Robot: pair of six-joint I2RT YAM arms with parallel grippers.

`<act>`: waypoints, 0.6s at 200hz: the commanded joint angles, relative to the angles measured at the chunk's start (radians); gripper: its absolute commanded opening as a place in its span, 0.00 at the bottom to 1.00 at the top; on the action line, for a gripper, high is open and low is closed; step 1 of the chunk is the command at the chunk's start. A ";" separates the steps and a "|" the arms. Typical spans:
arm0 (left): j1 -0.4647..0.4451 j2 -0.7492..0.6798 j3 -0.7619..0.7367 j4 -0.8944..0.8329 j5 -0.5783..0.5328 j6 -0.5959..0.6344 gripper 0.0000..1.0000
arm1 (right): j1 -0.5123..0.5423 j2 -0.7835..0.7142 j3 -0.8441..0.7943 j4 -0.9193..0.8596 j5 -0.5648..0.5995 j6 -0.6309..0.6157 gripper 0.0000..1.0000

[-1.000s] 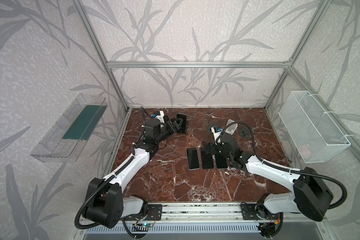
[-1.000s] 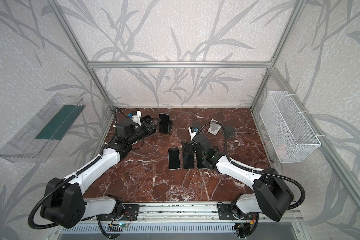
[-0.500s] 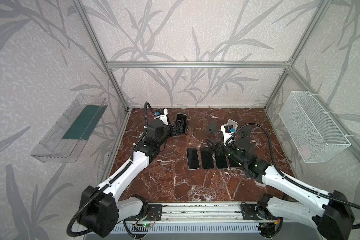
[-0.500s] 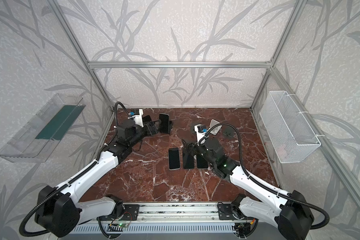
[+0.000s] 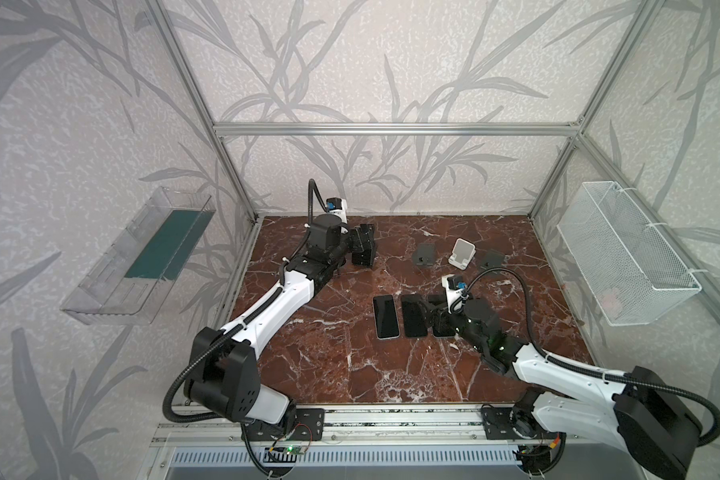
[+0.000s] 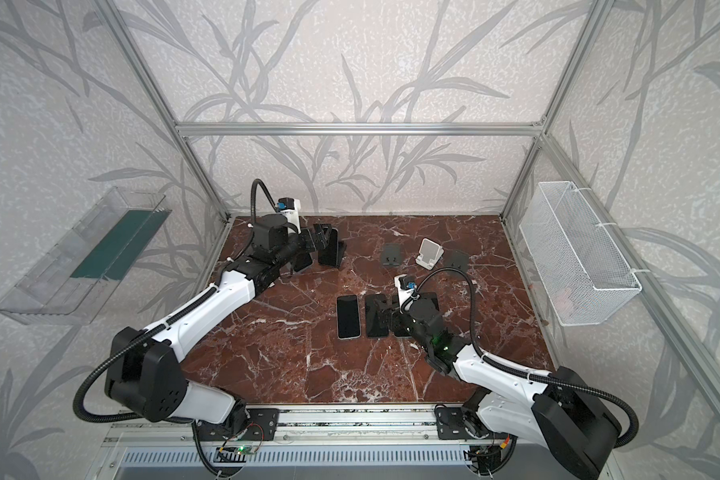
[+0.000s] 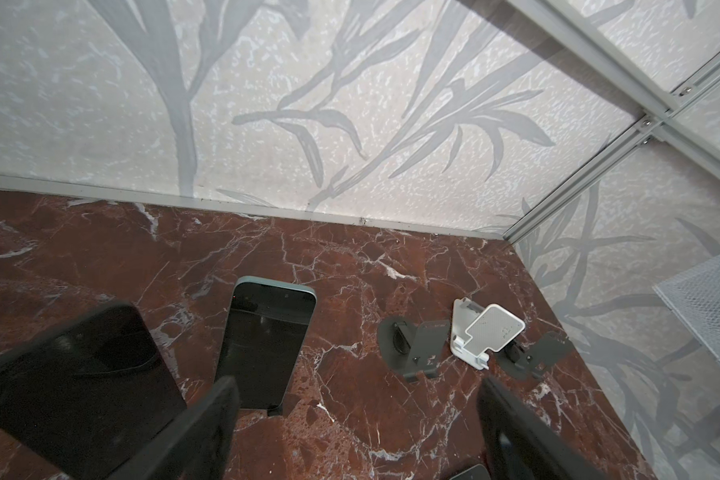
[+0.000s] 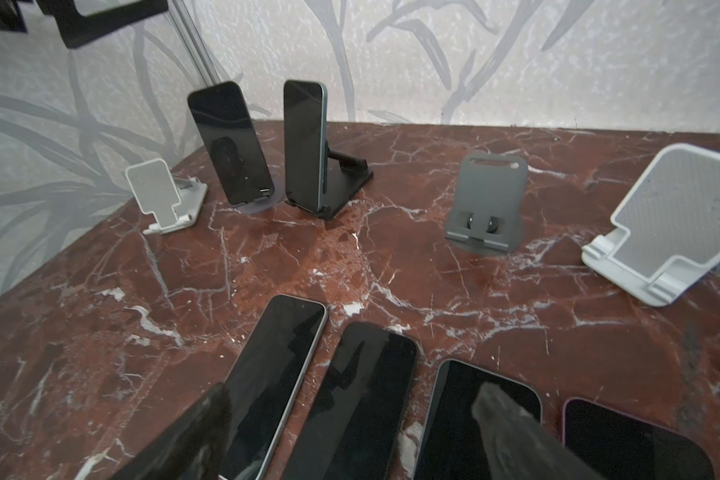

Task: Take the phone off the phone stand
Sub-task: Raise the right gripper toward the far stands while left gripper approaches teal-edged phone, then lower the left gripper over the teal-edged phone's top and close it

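Two dark phones lean upright on stands at the back left: a teal-edged phone point(image 8: 304, 145) on a black phone stand point(image 8: 346, 183), and a second phone point(image 8: 229, 141) beside it. In both top views they show as a dark cluster point(image 5: 364, 253) point(image 6: 331, 249). My left gripper point(image 7: 358, 415) point(image 5: 358, 239) is open right by them, with only floor between its fingers; the teal-edged phone point(image 7: 267, 345) stands just beyond one finger point(image 7: 208, 424). My right gripper point(image 8: 350, 415) point(image 5: 435, 320) hangs open over flat phones.
Several phones lie flat in a row mid-table point(image 5: 385, 318) point(image 5: 413, 316) point(image 8: 462, 415). Empty stands sit at the back: grey point(image 5: 425, 254), white point(image 5: 462, 251), grey point(image 5: 492, 260), and a small white one point(image 8: 163, 195). A mesh basket point(image 5: 624, 257) hangs on the right wall, a clear tray point(image 5: 142, 257) on the left.
My left gripper's jaws have widened and its wrist has shifted toward the back wall by the standing phones. My right gripper has drawn back slightly along the row of flat phones.
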 commanded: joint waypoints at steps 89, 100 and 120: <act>-0.043 0.248 0.219 -0.265 -0.176 0.279 0.96 | 0.042 0.142 0.013 0.153 0.189 0.048 0.90; -0.043 0.298 0.270 -0.306 -0.191 0.300 0.94 | 0.042 0.157 0.023 0.144 0.174 0.049 0.90; -0.042 0.366 0.319 -0.308 -0.180 0.324 0.95 | 0.042 0.162 0.033 0.126 0.171 0.054 0.90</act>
